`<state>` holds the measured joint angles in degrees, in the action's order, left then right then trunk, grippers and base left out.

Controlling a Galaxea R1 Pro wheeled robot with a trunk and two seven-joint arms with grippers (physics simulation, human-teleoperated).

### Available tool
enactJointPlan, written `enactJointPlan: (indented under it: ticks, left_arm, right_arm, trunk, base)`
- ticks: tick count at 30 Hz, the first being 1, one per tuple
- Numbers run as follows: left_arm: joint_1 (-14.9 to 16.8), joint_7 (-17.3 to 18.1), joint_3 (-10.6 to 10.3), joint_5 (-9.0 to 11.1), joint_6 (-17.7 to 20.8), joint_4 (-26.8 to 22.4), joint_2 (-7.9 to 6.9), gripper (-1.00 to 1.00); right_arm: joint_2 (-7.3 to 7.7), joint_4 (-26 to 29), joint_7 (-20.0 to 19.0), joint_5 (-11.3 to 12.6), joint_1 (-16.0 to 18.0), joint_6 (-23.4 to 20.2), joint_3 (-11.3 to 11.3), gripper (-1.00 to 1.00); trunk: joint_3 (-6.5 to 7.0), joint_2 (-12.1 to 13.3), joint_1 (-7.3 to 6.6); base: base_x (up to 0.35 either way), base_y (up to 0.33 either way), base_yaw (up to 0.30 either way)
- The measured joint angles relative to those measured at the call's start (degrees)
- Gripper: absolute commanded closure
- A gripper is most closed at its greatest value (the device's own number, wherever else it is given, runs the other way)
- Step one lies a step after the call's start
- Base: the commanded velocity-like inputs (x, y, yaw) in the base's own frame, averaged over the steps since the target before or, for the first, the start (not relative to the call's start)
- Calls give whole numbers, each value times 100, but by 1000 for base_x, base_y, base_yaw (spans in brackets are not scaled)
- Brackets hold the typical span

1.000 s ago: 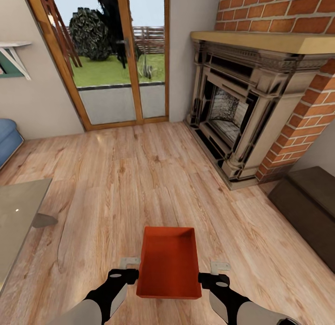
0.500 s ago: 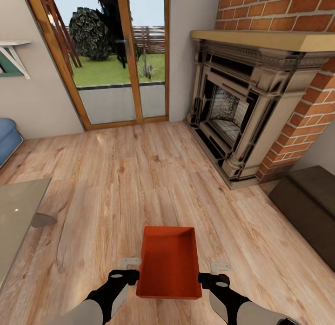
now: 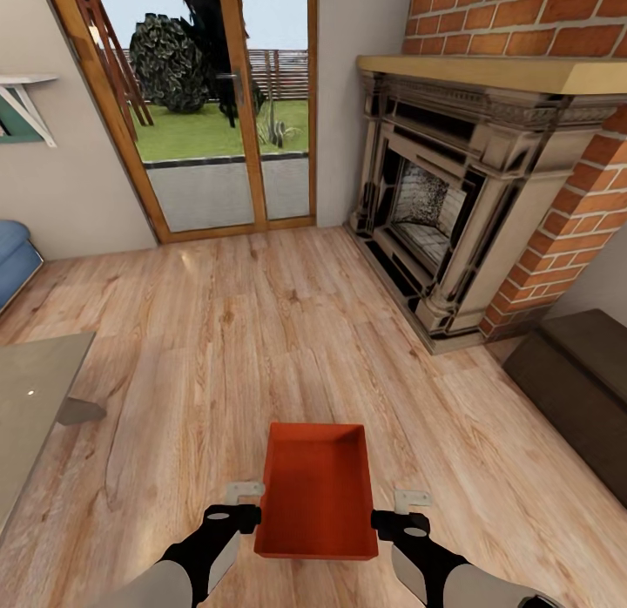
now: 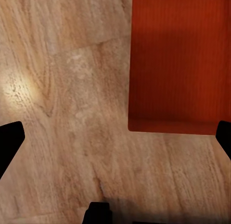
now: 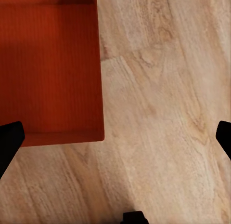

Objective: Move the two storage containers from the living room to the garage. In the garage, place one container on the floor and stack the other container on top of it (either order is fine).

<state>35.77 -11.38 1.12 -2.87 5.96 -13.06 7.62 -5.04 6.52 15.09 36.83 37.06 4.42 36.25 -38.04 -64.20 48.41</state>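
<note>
Orange-red storage container (image 3: pixel 317 495), long axis toward glass-door wall

Nothing you can read here: no text, label, brand, number or sign on any surface in the three views. The orange-red container (image 3: pixel 317 495) has plain walls and a ribbed bottom, unmarked. The brick fireplace (image 3: pixel 488 181), glass door (image 3: pixel 218 111) and wood-plank floor (image 3: pixel 261 329) carry no lettering.
</note>
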Motion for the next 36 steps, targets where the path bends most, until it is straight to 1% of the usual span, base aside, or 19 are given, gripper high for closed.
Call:
enactJointPlan:
  ticks: [36]
  left_arm:
    - [0,18,9,0,9,-9,-3,-100]
  right_arm:
    - [6,0,-7,-18,0,2,19,-100]
  trunk:
    - [0,0,0]
  base:
    - [0,0,0]
